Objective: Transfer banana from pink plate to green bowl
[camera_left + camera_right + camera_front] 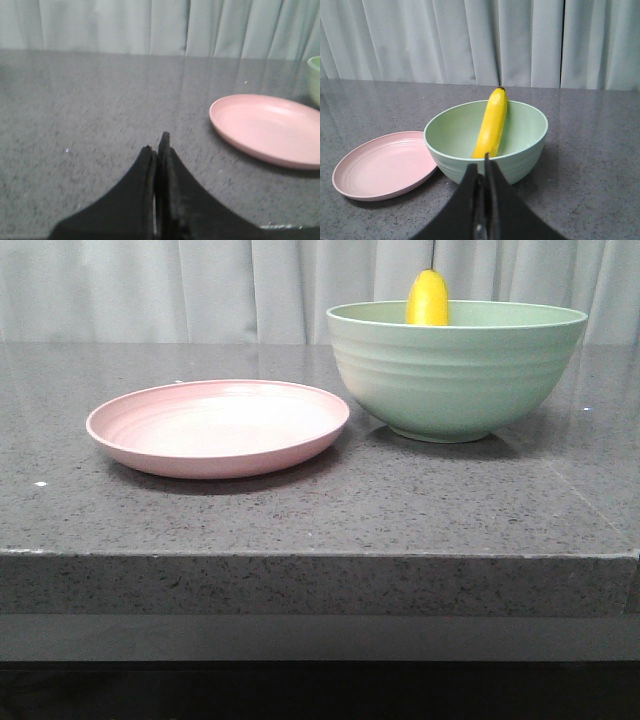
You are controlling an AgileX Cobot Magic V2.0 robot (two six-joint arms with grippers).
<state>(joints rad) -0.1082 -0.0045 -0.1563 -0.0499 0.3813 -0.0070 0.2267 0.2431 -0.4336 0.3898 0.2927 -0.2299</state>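
Banana [492, 122] inside the green bowl [520, 150]: it leans against the bowl's far wall, its tip rising above the rim, its lower end down in the hollow. In the front view only that yellow tip [427, 298] shows over the bowl's [455, 375] rim. Right gripper [485, 162]: fingers pressed together with nothing between them, held apart from the bowl on its near side and aimed at the banana; the bowl lies directly ahead of the fingertips. Pink plate [382, 167]: ahead of the right gripper and off to one side, lying flat beside the bowl; whether the two rims touch or merely overlap in sight cannot be settled from these views, though the front view shows the plate [218, 427] very close to the bowl. Left gripper [159, 150]: fingers likewise closed on nothing, low over the grey speckled table [100, 115]. The plate [267, 127] sits ahead of it and off to one side, well apart from its tips, and a sliver of the bowl [315, 80] appears beyond the plate. A pale pleated curtain [200, 285] hangs behind the table.
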